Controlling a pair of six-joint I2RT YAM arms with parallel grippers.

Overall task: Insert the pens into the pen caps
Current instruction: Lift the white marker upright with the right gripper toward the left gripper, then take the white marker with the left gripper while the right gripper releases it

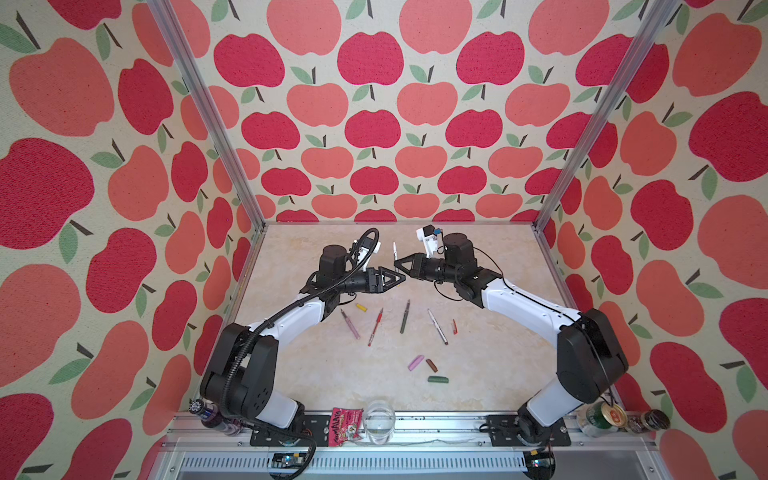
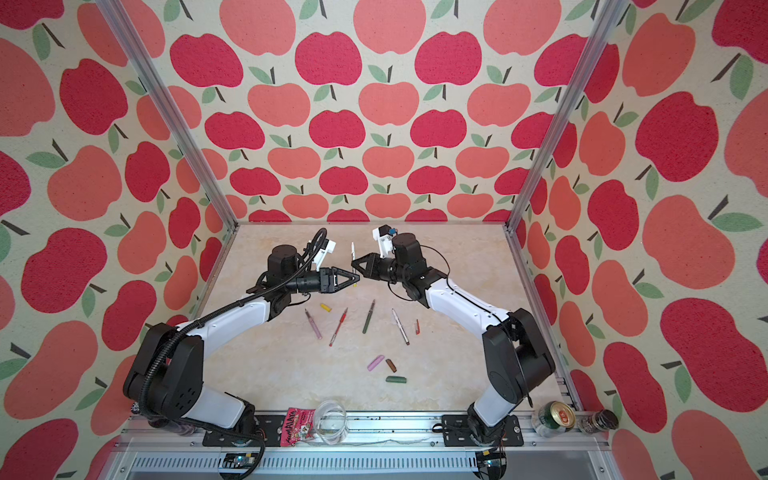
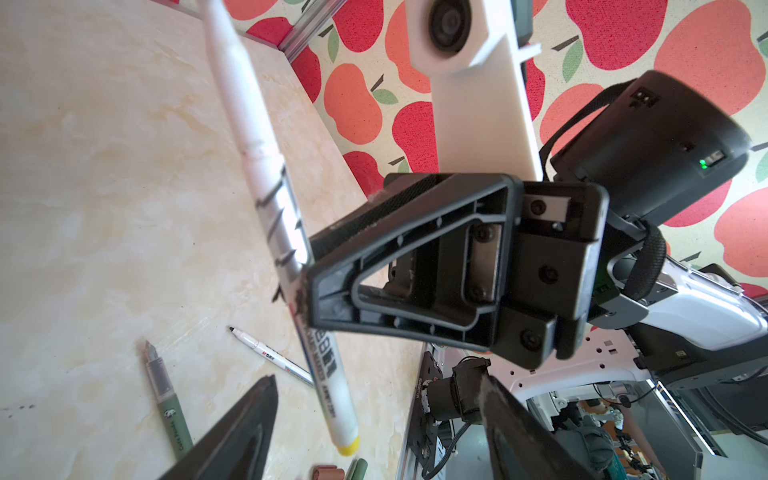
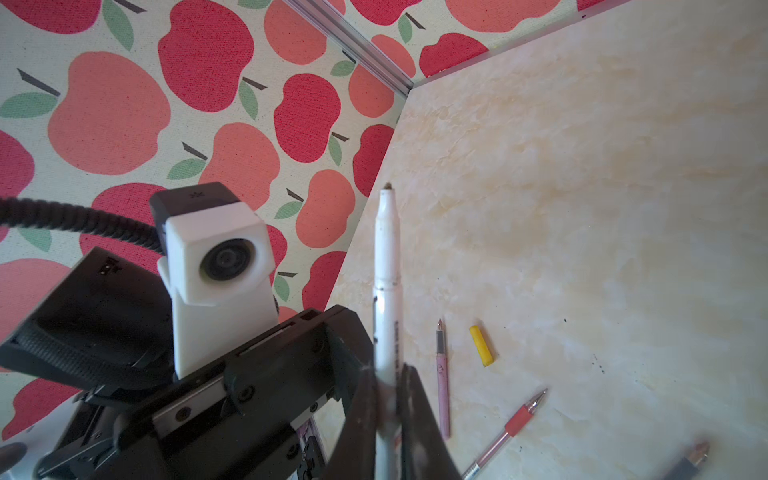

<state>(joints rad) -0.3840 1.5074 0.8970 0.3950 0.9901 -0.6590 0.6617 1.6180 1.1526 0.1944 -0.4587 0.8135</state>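
pinching the white pen (image 1: 394, 250) mid-barrel, the right hand (image 1: 397, 264) holds it off the table (image 1: 478, 374), steeply tilted, with its dark tip toward the back wall and its yellow tail end low. that grip leaves both ends free, which i judge is the point: the tip is clear to take a cap, the tail clear for a second grip. the left hand (image 1: 400, 277) sits just beside it, nose to nose. in its wrist view its fingers (image 3: 249, 428) stand apart with the yellow tail between them, touching neither side as far as i can tell, so it holds nothing. likely it is placed to take or steady the pen.

no cap is in either hand. the yellow cap (image 1: 361, 308), the probable match, lies on the table between the lilac pen (image 1: 350, 324) and the red pen (image 1: 375, 327). the green pen (image 1: 404, 316), second white pen (image 1: 437, 326) and red cap (image 1: 454, 326) lie in the same row. the pink cap (image 1: 415, 362), brown cap (image 1: 431, 365) and green cap (image 1: 438, 379) cluster nearer the front. no pen is capped yet.
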